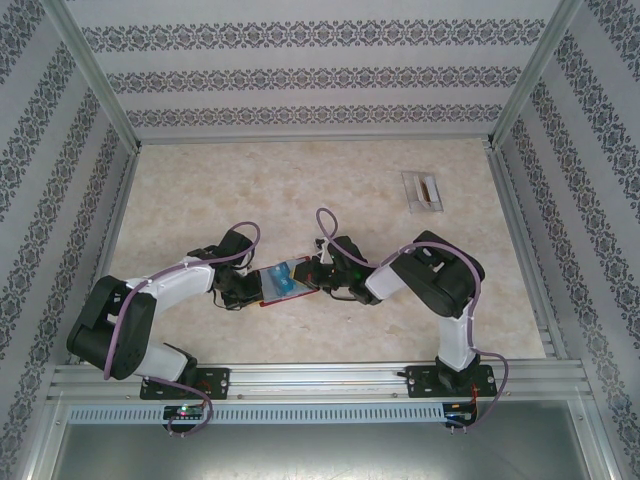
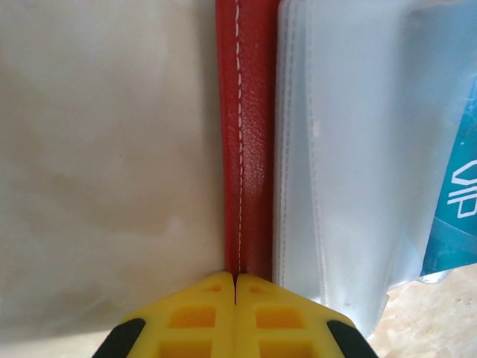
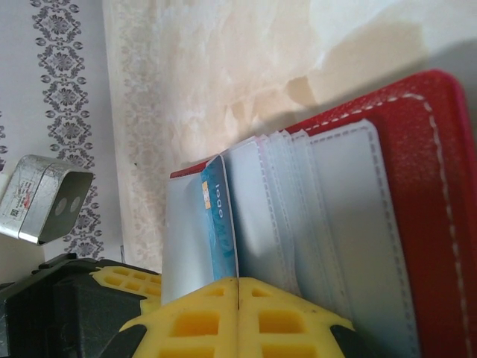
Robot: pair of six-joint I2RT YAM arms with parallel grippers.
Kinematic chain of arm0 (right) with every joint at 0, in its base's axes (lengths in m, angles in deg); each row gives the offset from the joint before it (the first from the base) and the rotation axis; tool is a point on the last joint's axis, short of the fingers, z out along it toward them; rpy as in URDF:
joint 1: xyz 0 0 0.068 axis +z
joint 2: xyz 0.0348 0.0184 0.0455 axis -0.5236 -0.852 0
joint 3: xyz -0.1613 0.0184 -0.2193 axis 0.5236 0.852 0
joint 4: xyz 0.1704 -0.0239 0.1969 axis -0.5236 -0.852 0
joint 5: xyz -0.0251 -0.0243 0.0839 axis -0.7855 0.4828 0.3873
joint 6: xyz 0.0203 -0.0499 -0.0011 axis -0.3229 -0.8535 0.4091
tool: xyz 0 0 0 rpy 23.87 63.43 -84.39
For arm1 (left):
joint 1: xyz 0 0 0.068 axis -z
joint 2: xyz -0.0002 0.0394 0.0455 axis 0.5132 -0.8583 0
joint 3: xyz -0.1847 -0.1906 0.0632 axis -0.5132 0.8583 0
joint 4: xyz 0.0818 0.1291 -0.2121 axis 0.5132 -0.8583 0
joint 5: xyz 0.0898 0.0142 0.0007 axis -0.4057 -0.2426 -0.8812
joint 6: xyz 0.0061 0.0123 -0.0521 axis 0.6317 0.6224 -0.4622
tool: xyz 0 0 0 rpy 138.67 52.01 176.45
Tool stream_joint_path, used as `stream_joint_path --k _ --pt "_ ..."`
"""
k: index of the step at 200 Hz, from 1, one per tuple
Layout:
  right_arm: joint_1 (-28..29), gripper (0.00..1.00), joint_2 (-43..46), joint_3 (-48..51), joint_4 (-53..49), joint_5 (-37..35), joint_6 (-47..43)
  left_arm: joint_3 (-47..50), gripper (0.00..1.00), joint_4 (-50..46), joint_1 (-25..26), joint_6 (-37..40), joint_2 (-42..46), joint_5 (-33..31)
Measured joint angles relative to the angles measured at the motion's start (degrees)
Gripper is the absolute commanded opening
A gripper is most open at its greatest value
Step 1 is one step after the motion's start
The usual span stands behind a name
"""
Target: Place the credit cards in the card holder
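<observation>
The red card holder lies open on the table between both arms, its clear pockets fanned out. My left gripper is at its left side, yellow fingertips shut on the stitched red edge. My right gripper is at its right side, shut on the near edge of a blue credit card. That card stands upright among the clear pockets, and it also shows as a blue patch from above and at the right in the left wrist view.
A translucent grey tray with something pale in it sits at the back right of the beige table. Patterned walls and metal rails enclose the table. The left gripper's yellow finger shows beside the right one.
</observation>
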Motion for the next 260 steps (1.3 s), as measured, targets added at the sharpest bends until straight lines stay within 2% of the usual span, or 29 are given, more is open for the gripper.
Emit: stream_joint_path --k 38,88,180,213,229,260 --pt "1.8 0.03 1.0 0.9 -0.3 -3.2 2.7 -0.3 0.0 0.0 0.0 0.5 -0.5 0.2" --pt "3.3 0.06 0.9 0.2 -0.4 -4.0 5.5 -0.3 0.0 -0.2 0.0 0.9 -0.3 0.0" --pt "6.3 0.1 0.4 -4.7 -7.1 -5.7 3.3 -0.3 0.0 -0.2 0.3 0.8 -0.3 -0.4" --pt "6.7 0.18 0.1 -5.6 -8.6 -6.3 1.4 -0.3 0.11 -0.2 0.3 0.9 -0.1 -0.7" --pt "6.8 0.28 0.7 -5.6 -9.5 -6.5 0.5 -0.5 0.19 -0.6 0.7 1.0 -0.1 -1.4" --pt "7.8 0.34 6.0 -4.9 -16.4 -8.8 -4.2 -1.0 0.27 -1.8 0.9 1.9 1.8 -3.4"
